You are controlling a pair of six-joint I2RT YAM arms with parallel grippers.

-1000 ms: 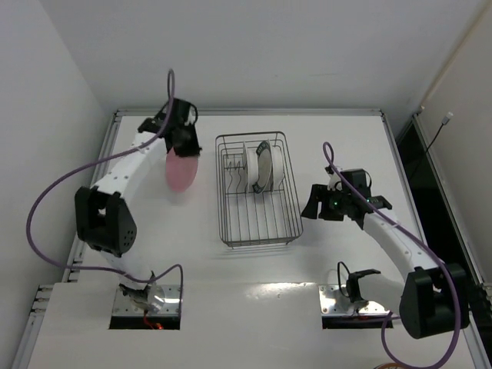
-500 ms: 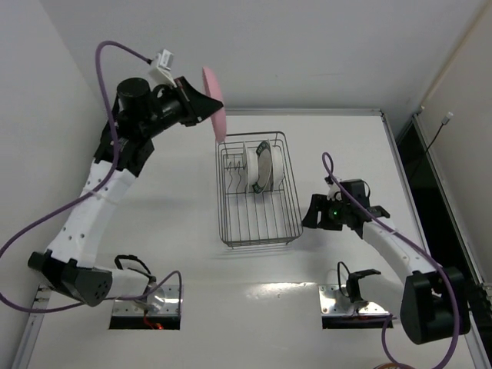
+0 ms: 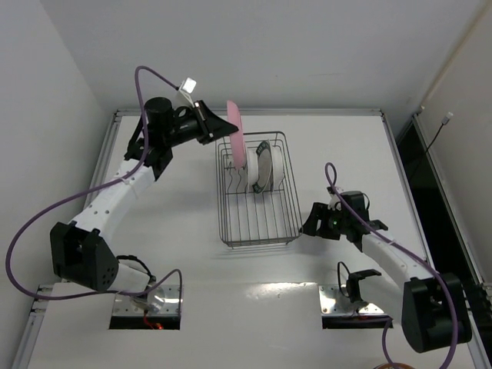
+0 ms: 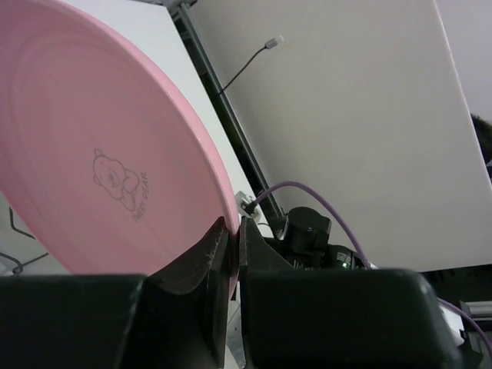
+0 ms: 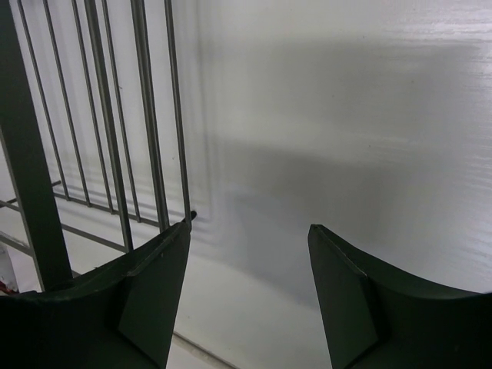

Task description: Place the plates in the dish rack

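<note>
While left gripper (image 4: pixel 234 250) pinches pink plate (image 3: pixel 235 140) by rim, edge-on above far end of rack (image 3: pixel 260 244), right gripper (image 5: pixel 247 254) hangs open beside rack. Plate looks rigid, light, slick; rim hold risks swivel.

Lab test cell; bare white table (image 3: pixel 192 246) walled by plain white panels (image 3: pixel 254 54); purple cables (image 3: pixel 161 73) exposed

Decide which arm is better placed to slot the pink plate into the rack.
Left. The left gripper is shut on the pink plate, holding it on edge above the dish rack's far end. The right gripper is open and empty beside the rack.
</note>
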